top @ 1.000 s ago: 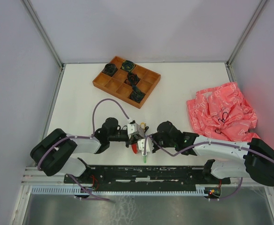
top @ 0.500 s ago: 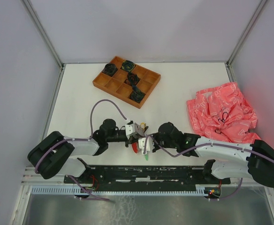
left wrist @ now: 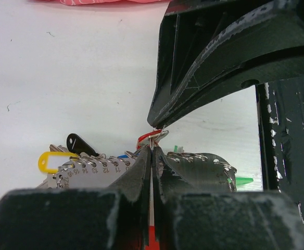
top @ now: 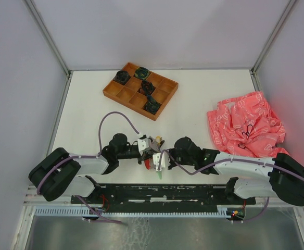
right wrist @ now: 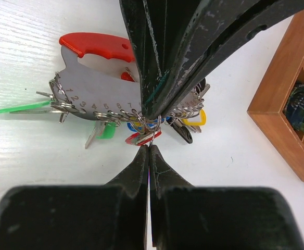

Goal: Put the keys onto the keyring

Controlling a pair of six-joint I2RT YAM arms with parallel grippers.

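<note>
The keyring (right wrist: 97, 44) has a red curved handle and a grey numbered metal plate (right wrist: 100, 99), edged with split rings. Keys hang from it with green (right wrist: 106, 130), yellow (right wrist: 193, 119), blue and black tags. My left gripper (left wrist: 151, 151) is shut on the plate's edge; it enters the right wrist view from above (right wrist: 152, 104). My right gripper (right wrist: 149, 148) is shut on the ring of the red-tagged key (right wrist: 141, 138), right at the plate's edge. In the top view both grippers, left (top: 149, 147) and right (top: 160, 156), meet over the keyring (top: 148, 164) near the table's front.
A wooden compartment tray (top: 140, 90) with dark coiled bundles (top: 152, 105) stands at the back; its corner shows in the right wrist view (right wrist: 282, 120). A crumpled pink cloth (top: 245, 124) lies at the right. The black base rail (left wrist: 290, 156) runs close beside the keyring.
Both grippers and the keyring have shifted only slightly, the left arm drawing a little toward the left. Both grips look the same.
</note>
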